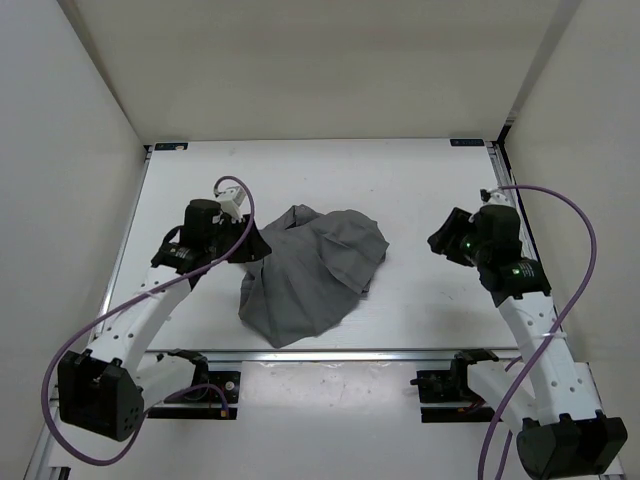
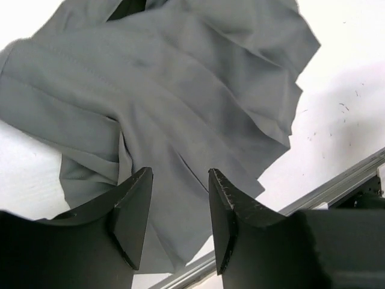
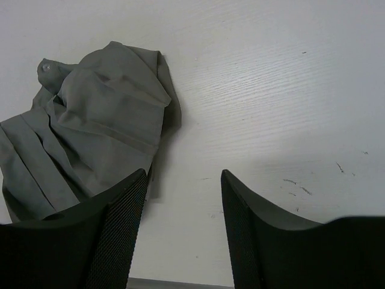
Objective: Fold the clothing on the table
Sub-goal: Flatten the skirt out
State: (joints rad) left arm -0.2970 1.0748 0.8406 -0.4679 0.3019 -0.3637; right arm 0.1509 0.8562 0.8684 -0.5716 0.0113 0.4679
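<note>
White table (image 1: pixel 430 180), metal rails along its edges. Dark grey clothing (image 1: pixel 315 270) crumpled in a heap left of centre, pleats fanning toward the near edge. Left gripper (image 2: pixel 179 174) at the heap's left side, jaws apart, cloth showing below the gap, not pinched. Right gripper (image 3: pixel 183 173) over bare tabletop, well apart from the clothing's right side, jaws partly open, holding nothing.

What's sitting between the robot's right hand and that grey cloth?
Nothing: only bare white table separates the right hand from the clothing. The top view shows the gap, and the right wrist view confirms it.
</note>
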